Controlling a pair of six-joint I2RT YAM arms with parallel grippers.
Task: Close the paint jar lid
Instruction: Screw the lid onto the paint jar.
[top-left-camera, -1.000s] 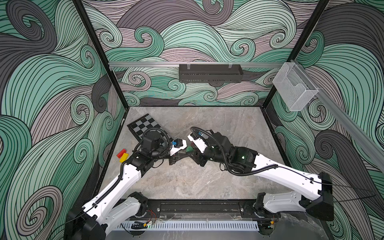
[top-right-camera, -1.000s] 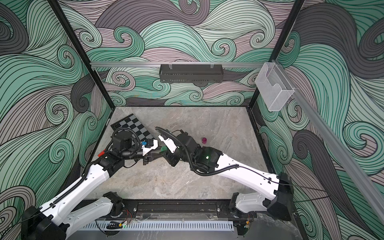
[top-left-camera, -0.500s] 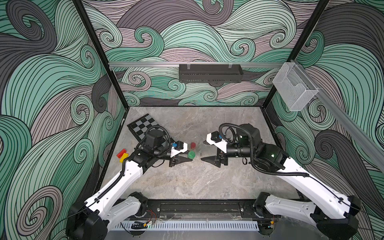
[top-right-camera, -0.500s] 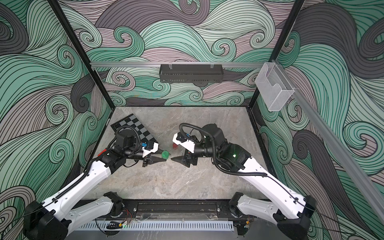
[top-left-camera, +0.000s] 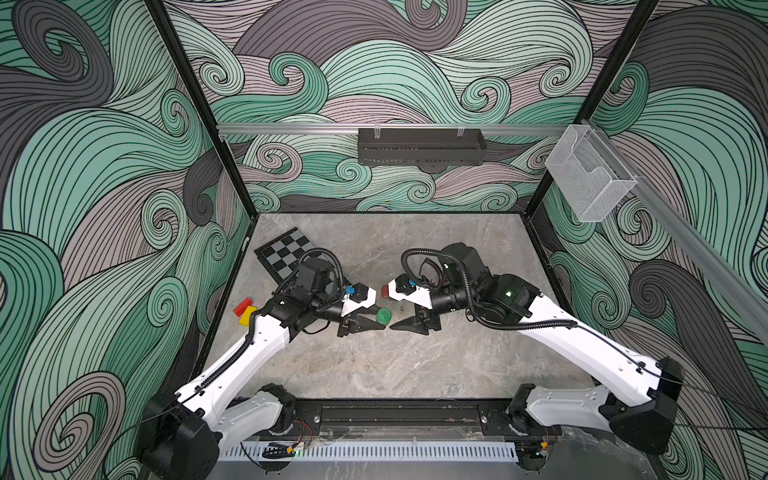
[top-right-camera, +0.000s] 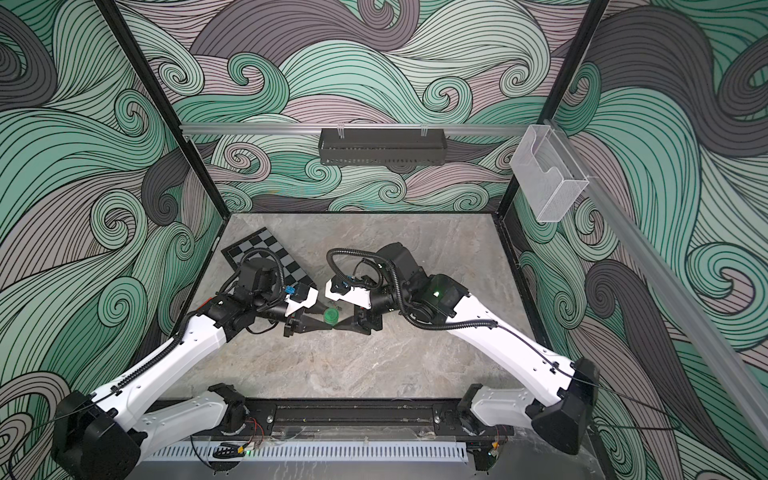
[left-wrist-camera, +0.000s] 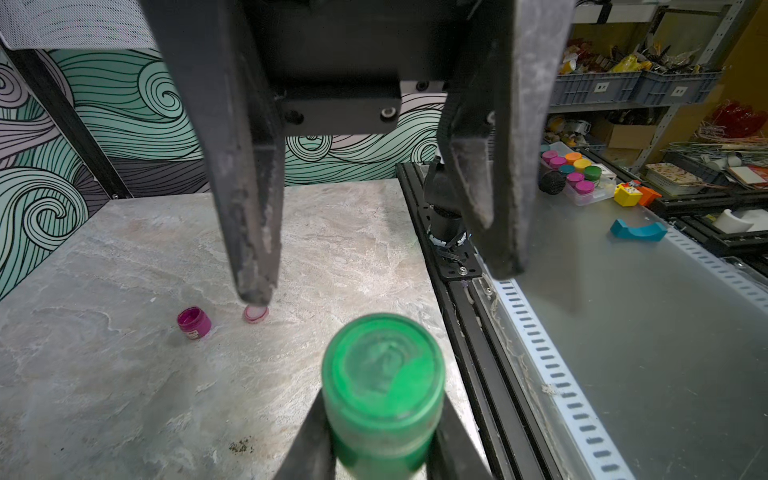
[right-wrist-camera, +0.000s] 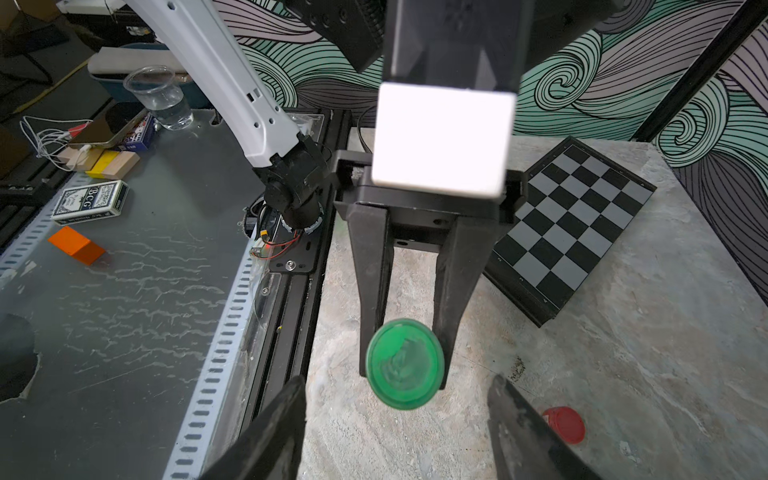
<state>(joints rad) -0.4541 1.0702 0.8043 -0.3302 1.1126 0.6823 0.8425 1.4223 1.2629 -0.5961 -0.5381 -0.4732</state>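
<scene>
A second ago my right pincer (left-wrist-camera: 379, 284) was bunched up against the small green plastic paint jar (left-wrist-camera: 382, 374). It has since let go and backed off, and now it faces the jar again with its jaws apart and empty. My left pincer (top-left-camera: 379, 319) stays clamped on the jar's body, holding it over the middle of the grey marbled table (top-left-camera: 395, 365). The round green lid (right-wrist-camera: 405, 368), smooth and smeared with paint, sits on the mouth. I judge another twist is due, but I cannot tell how tight the lid is.
</scene>
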